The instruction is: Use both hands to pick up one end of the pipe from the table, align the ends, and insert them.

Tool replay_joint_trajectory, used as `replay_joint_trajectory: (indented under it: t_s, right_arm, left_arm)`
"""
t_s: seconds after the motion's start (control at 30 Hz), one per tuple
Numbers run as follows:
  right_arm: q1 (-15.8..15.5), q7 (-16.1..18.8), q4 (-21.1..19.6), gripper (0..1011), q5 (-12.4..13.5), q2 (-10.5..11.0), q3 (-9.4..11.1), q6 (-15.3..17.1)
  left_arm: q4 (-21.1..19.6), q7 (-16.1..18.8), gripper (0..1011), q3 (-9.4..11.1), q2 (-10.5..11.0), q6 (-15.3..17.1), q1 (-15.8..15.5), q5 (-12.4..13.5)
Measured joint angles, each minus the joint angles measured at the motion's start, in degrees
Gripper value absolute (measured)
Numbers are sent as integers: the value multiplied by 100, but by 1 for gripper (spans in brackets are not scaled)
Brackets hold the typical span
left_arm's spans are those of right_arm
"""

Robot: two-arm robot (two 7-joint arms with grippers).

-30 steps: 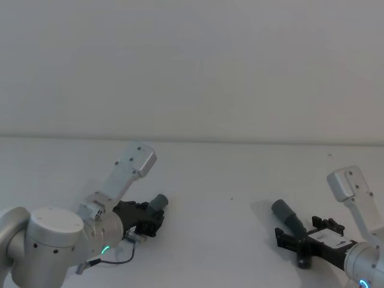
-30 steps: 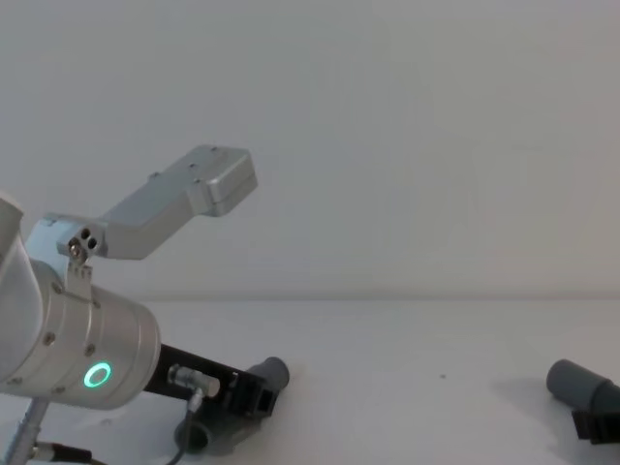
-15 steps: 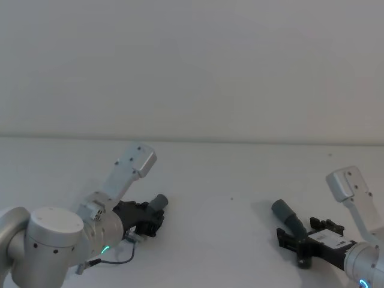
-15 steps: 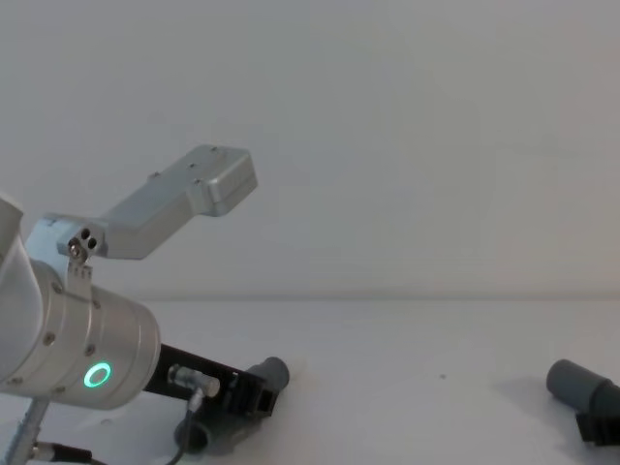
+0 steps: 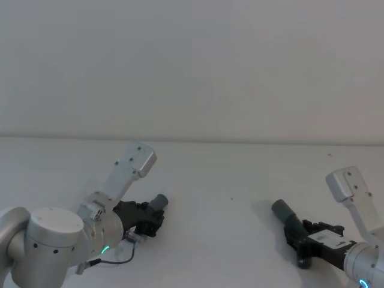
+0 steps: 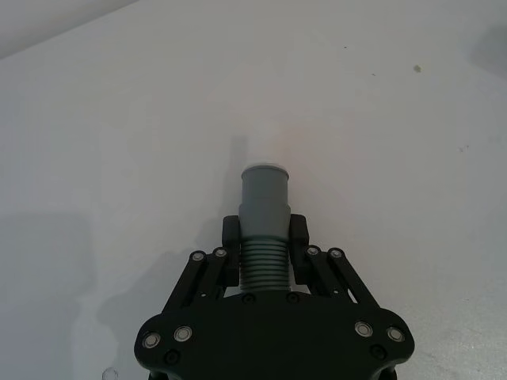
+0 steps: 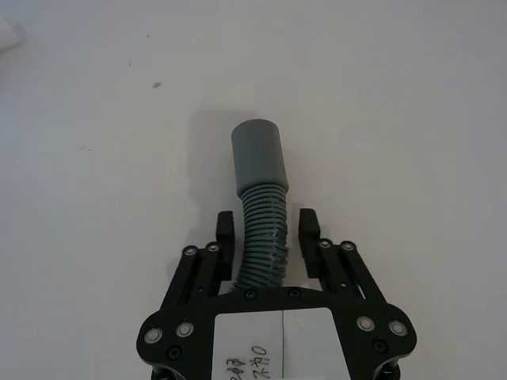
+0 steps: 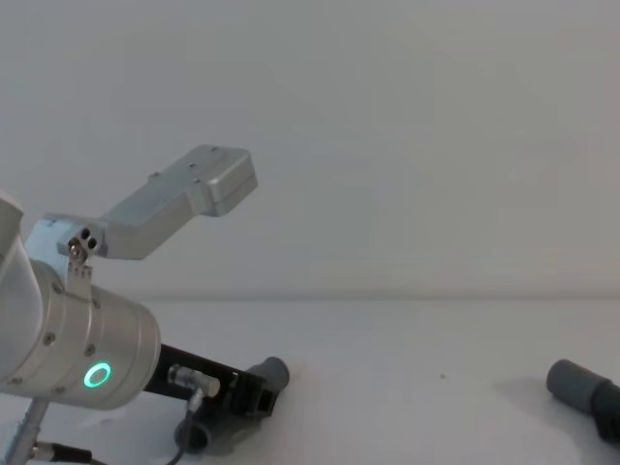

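Note:
Two dark grey pipe pieces lie on the white table (image 5: 222, 174). My left gripper (image 6: 264, 237) is shut on the ribbed middle of the left pipe piece (image 6: 264, 202), at the table's near left (image 5: 159, 202). Its smooth end points away from the gripper and shows a pale rim (image 6: 264, 168). At the near right, my right gripper (image 7: 267, 228) straddles the ribbed part of the right pipe piece (image 7: 257, 158), open, with a narrow gap at each finger. That piece's end (image 5: 281, 210) points back and to the left. In the chest view both ends (image 8: 274, 371) (image 8: 573, 383) sit low by the table.
A silver camera bracket (image 5: 135, 162) rises from my left wrist, and a similar one (image 5: 347, 183) from the right wrist. Bare table (image 5: 228, 204) lies between the two pipe pieces. A plain white wall stands behind the table's far edge.
The right gripper's fingers have drawn in from a wide spread to close beside the right pipe piece. The left arm and its pipe piece have not moved.

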Motion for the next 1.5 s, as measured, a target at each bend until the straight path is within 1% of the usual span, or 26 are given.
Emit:
replay_joint_trajectory:
  t_s: [0.1, 0.2, 0.23, 0.6, 0.7, 0.9, 1.0, 1.03, 1.13, 1.17, 1.33, 1.43, 1.47, 1.5]
  right_arm:
    - [1, 2, 2, 408, -2, 0, 0, 1]
    - [3, 5, 4, 297, -4, -1, 0, 3]
    - [4, 6, 4, 283, -5, -1, 0, 3]
    - [5, 9, 6, 283, -7, -4, 1, 0]
    - [-3, 21, 11, 283, -12, -9, 5, -46]
    - [-41, 73, 14, 283, -38, -10, 27, -310]
    - [-73, 121, -5, 282, -65, 8, 54, -554]
    - [-73, 121, -5, 283, -65, 8, 54, -554]
    - [-99, 172, -42, 282, -84, 47, 89, -736]
    - [-111, 215, -66, 283, -93, 75, 112, -852]
    - [-149, 375, -152, 282, -99, 232, 187, -1120]
    - [-175, 509, -199, 282, -99, 362, 237, -1258]
    - [-183, 544, -211, 283, -98, 400, 249, -1284]
    - [-203, 629, -239, 282, -94, 494, 278, -1339]
  left_arm:
    - [0, 0, 351, 0, 0, 0, 0, 0]
    - [0, 0, 348, 0, 0, 0, 0, 0]
    - [0, 0, 351, 0, 0, 0, 0, 0]
    - [-13, -14, 348, 13, 3, 0, -2, 12]
    - [-38, -34, 348, 33, 10, 0, -10, 25]
    - [-174, -90, 348, 77, 29, 6, -52, 56]
    - [-271, -134, 348, 88, 41, 31, -84, 62]
    - [-321, -158, 348, 92, 49, 42, -102, 65]
    - [-390, -194, 351, 96, 65, 53, -131, 71]
    - [-449, -220, 348, 101, 84, 57, -159, 77]
    - [-586, -329, 348, 133, 164, 54, -244, 116]
    - [-672, -463, 348, 183, 282, 11, -333, 154]
    - [-672, -463, 348, 183, 282, 11, -333, 154]
    - [-702, -542, 351, 208, 345, -27, -377, 170]
